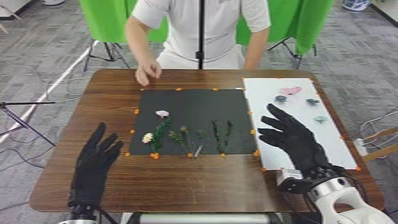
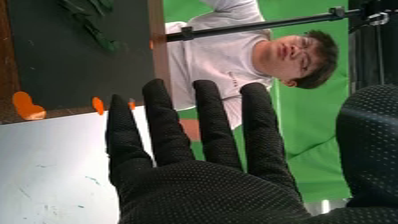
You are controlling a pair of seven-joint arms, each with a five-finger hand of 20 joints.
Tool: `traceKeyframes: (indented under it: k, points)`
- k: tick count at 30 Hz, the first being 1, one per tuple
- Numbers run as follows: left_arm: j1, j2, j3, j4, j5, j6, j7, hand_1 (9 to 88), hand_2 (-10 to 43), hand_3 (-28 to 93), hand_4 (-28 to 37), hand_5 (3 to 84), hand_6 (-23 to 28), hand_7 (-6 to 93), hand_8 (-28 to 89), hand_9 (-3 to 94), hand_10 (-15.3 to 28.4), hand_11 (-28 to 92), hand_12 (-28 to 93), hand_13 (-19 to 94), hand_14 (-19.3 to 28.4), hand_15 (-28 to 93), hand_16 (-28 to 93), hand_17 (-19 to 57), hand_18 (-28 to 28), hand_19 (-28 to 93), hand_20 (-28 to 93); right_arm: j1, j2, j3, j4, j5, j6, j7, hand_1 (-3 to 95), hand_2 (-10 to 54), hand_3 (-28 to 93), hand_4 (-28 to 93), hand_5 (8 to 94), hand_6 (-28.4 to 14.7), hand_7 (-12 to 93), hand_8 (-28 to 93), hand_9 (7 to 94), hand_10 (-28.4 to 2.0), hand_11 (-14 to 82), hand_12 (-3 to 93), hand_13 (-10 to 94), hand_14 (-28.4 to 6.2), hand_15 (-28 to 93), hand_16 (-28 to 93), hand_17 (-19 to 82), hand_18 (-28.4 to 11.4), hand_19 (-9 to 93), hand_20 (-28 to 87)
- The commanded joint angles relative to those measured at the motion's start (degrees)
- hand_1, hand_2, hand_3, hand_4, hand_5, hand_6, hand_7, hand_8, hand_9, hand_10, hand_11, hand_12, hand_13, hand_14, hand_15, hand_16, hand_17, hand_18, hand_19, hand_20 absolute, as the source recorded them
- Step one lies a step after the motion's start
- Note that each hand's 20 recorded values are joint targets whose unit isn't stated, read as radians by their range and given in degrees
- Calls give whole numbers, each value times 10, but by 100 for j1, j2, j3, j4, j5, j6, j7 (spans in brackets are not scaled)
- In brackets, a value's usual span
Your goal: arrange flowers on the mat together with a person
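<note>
Head view — a pale flower lies on the dark mat.

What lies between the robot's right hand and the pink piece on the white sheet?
In the head view, a small grey-blue piece lies on the white sheet between the right hand and the pink piece.
</note>
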Motion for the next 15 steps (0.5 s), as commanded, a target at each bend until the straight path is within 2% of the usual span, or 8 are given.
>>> traceKeyframes:
  k: [1, 4, 5, 11, 12, 14, 15]
  points:
    - [49, 12, 18, -30, 11, -21, -18, 212, 43, 775, -283, 241, -17, 117, -100, 272, 124, 95, 124, 214, 178, 222, -11, -118, 231, 422, 47, 66, 103, 66, -75, -205, 51, 134, 175, 89, 649, -268, 331, 52, 90, -92, 373, -114, 38, 166, 305, -194, 59, 307, 32, -240, 293, 195]
    - [33, 17, 9, -33, 14, -31, -44, 211, 43, 776, -283, 240, -16, 116, -101, 272, 124, 95, 125, 214, 178, 222, -11, -118, 231, 422, 47, 179, 382, 230, -140, -480, 326, 276, 177, 84, 663, -263, 333, 52, 93, -92, 379, -121, 40, 168, 326, -196, 83, 307, 34, -241, 319, 206]
    - [30, 45, 33, -29, 11, 3, -7, 212, 43, 775, -283, 240, -16, 116, -100, 272, 124, 95, 125, 214, 179, 221, -11, -118, 231, 422, 47, 220, 493, 328, -150, -595, 397, 335, 177, 82, 667, -261, 335, 50, 96, -92, 384, -127, 43, 170, 332, -195, 105, 307, 37, -242, 332, 212]
    - [13, 85, 58, -22, -5, 60, 13, 212, 43, 776, -283, 240, -15, 116, -100, 271, 124, 94, 124, 214, 179, 223, -11, -118, 231, 422, 47, 460, 1161, 937, -205, -1562, 1045, 1175, 202, 63, 675, -251, 346, 43, 98, -89, 404, -154, 83, 173, 370, -185, 258, 228, 60, -245, 395, 227]
    - [14, 97, 74, -21, -29, 82, 11, 213, 43, 777, -283, 240, -15, 116, -100, 271, 124, 94, 125, 214, 179, 223, -11, -117, 231, 422, 47, 521, 1269, 983, -167, -1772, 1139, 1300, 219, 59, 675, -245, 351, 41, 101, -89, 409, -157, 96, 173, 381, -181, 307, 208, 64, -245, 417, 232]
    - [3, 112, 102, -7, -43, 104, 33, 213, 43, 776, -283, 239, -15, 117, -100, 271, 125, 95, 124, 213, 179, 223, -11, -117, 231, 422, 47, 889, 1686, 661, -56, -2204, 1723, 1779, 229, 56, 685, -237, 361, 35, 108, -92, 421, -159, 123, 172, 402, -173, 388, 183, 71, -246, 447, 241]
    - [1, 122, 111, -7, -40, 105, 38, 214, 43, 777, -283, 240, -14, 117, -100, 272, 125, 95, 124, 214, 179, 223, -11, -117, 231, 423, 47, 956, 1730, 720, -2, -2447, 1609, 1949, 232, 52, 693, -234, 373, 31, 113, -93, 428, -160, 135, 172, 413, -169, 437, 170, 74, -249, 465, 247]
